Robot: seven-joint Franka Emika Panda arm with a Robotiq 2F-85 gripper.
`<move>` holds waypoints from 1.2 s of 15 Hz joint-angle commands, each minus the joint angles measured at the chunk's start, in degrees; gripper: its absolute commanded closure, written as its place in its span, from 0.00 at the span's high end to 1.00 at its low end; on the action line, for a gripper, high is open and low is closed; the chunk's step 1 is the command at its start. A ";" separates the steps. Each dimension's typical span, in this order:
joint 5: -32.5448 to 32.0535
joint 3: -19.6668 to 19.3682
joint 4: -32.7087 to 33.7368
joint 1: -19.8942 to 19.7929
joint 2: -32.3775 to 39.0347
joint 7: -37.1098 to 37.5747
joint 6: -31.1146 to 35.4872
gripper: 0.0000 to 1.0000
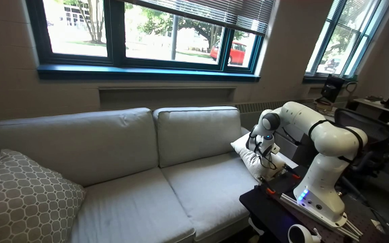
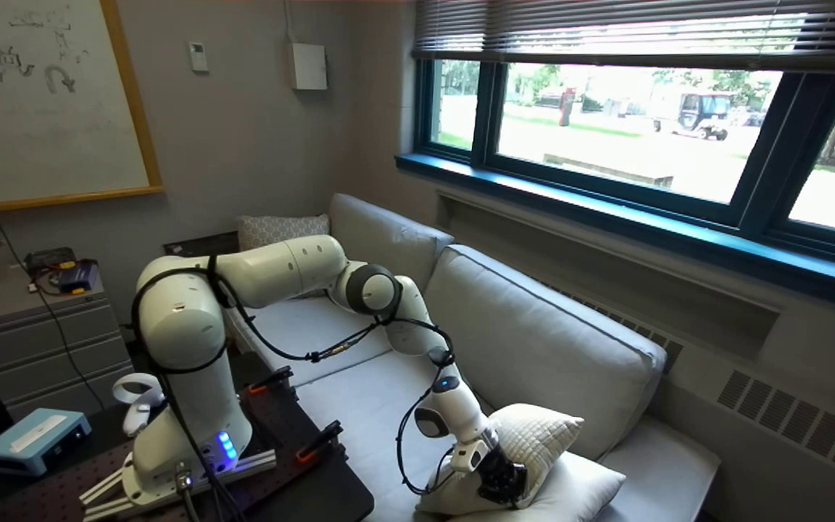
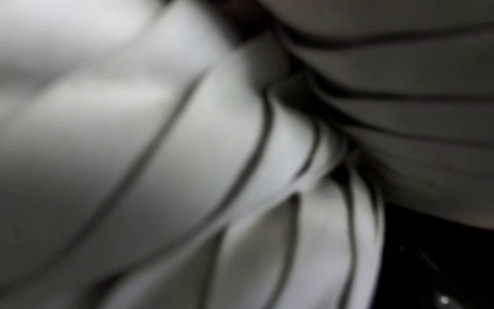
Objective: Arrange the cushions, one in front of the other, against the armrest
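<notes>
Two cushions (image 2: 586, 487) sit by the armrest (image 2: 667, 464); we should press the quilted one (image 2: 536, 435) evenly towards it, though whether our hand (image 2: 509, 486) gapes or grips we cannot tell.

Bright windows (image 1: 150, 37), dim walls (image 1: 8, 84), blurred close-up.
I get daylight through the glass, overexposed in both exterior views, with a sheen along the blue sill (image 2: 606, 216) and shade below it. My wrist view is dim and out of focus: the pale cushion (image 3: 212, 141) smears, and the lower-right corner is nearly black.
</notes>
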 commanded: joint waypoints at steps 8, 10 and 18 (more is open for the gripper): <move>1.67 -8.51 -4.13 -4.78 0.10 7.75 0.18 0.47; 1.12 -9.89 -4.04 -6.64 0.14 9.18 0.00 0.63; -0.65 -12.50 -2.81 -8.17 0.12 13.94 -0.04 1.00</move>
